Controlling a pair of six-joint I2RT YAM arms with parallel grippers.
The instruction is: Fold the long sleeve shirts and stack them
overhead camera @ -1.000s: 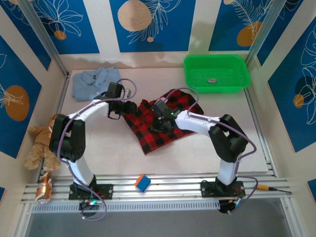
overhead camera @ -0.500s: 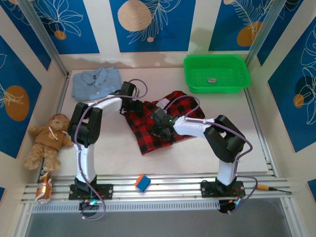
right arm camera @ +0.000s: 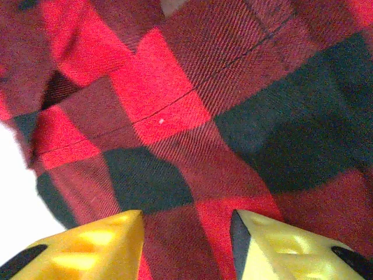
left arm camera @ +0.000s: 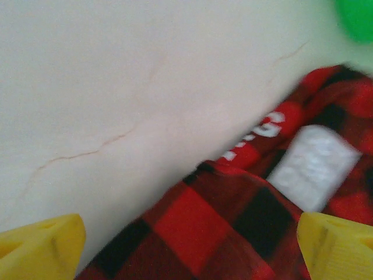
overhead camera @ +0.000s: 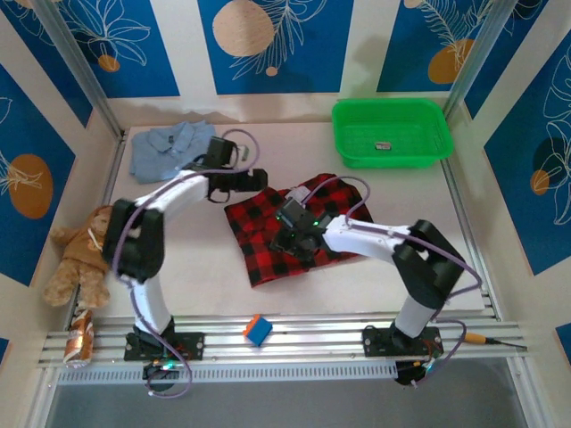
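The red-and-black checked flannel shirt lies bunched mid-table. My right gripper sits on its middle; in the right wrist view the yellow fingers stand part-way closed around a ridge of the flannel, with the gripper opening and not holding it. My left gripper hangs just past the shirt's far-left corner. Its yellow fingers are spread wide over the flannel's edge, near white lettering and a white label. The light blue collared shirt lies at the far left corner.
A green basket holding a small item stands at the back right. A teddy bear and a can sit off the table's left edge. A blue block rests on the front rail.
The flannel slid slightly down with my right gripper. My left gripper moved off the shirt's left corner toward the far right, and its arm swung.
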